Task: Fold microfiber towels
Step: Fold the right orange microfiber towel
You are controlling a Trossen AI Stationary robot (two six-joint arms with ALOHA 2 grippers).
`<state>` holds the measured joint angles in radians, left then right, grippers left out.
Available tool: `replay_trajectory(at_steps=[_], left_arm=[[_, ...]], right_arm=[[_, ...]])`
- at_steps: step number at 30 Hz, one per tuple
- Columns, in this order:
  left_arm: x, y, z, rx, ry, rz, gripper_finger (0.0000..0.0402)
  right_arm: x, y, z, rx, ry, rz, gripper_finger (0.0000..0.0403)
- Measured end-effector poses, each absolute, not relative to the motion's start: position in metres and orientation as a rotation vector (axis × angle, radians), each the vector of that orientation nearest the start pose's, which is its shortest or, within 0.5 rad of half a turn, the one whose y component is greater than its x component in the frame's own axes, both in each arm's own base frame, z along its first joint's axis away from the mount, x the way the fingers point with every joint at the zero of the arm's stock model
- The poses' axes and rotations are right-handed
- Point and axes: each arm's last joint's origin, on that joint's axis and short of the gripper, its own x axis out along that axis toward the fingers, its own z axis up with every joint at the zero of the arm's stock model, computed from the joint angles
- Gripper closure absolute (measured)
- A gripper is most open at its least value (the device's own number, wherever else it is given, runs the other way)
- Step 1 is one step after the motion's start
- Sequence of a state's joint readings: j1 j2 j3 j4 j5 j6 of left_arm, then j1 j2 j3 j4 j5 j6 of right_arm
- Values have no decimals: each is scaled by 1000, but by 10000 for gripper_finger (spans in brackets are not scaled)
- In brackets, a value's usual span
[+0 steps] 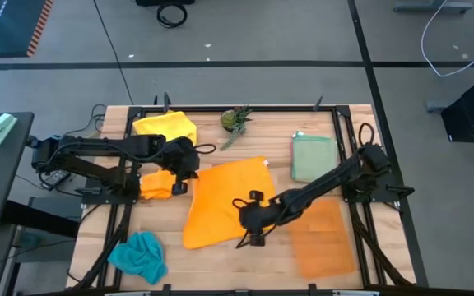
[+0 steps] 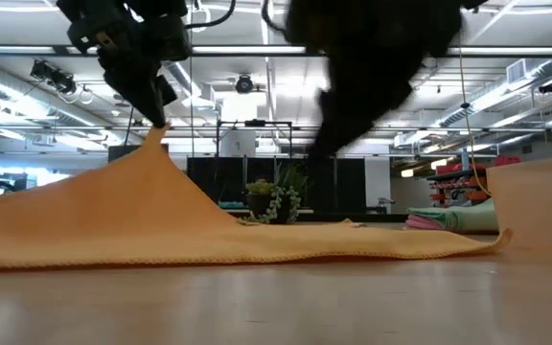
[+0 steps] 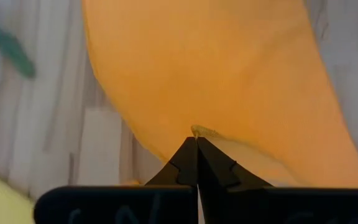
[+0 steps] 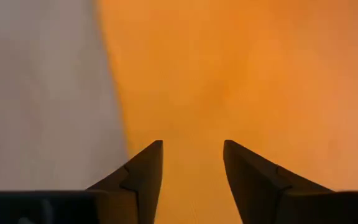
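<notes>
Teal towel: a crumpled teal microfiber cloth point(image 1: 139, 256) at the lower left of the high view, on the near edge of the wooden slatted desk point(image 1: 220, 263), well apart from both arms.
Orange box: a tall, stiff, translucent orange box-like thing point(image 1: 323, 238) at the lower right of the high view, just beside the large towel.
Large orange towel: a soft orange square microfiber towel point(image 1: 225, 201) spread at the middle of the high view; in the low view its left corner is raised into a peak point(image 2: 151, 144) while the rest lies flat on the desk.
Right hand: the right hand point(image 1: 252, 228), released, fingers point(image 4: 142, 177) apart, sits over the lower middle of the large orange towel; nothing is between its fingers.
Left hand: the left hand point(image 1: 185, 171), clenched on the raised corner of the large orange towel, fingers point(image 3: 185, 163) pressed together on the hem.
Small orange towel: a bunched orange cloth point(image 1: 156, 184) left of centre, beneath the left arm.
Pale green towel: a folded pale green cloth point(image 1: 313, 156) at the upper right of the desk.
Yellow towel: a rumpled yellow cloth point(image 1: 165, 127) at the upper left of the desk.
Plant: a small green spiky plant point(image 1: 236, 120) at the upper middle, on the far edge.
</notes>
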<state>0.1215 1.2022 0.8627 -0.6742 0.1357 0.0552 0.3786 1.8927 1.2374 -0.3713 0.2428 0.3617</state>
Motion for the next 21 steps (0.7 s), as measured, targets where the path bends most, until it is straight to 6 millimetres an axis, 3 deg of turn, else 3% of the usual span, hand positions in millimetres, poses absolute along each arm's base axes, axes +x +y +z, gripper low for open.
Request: replay_trajectory(at_steps=[2, 5, 11, 15, 21], left_arm=[[223, 21, 241, -95, 1042, -40, 398], [221, 18, 240, -102, 1069, -48, 397], [221, 15, 240, -139, 1075, -34, 367], [219, 17, 241, -135, 1100, 23, 328], [231, 24, 281, -88, 960, 67, 262]], right_arm=[[347, 129, 169, -5, 1090, -121, 244], [330, 120, 182, 4, 1116, -171, 267], [293, 95, 204, 122, 1063, -237, 294], [268, 75, 208, 266, 1033, -325, 291], [242, 65, 199, 447, 976, -457, 265]])
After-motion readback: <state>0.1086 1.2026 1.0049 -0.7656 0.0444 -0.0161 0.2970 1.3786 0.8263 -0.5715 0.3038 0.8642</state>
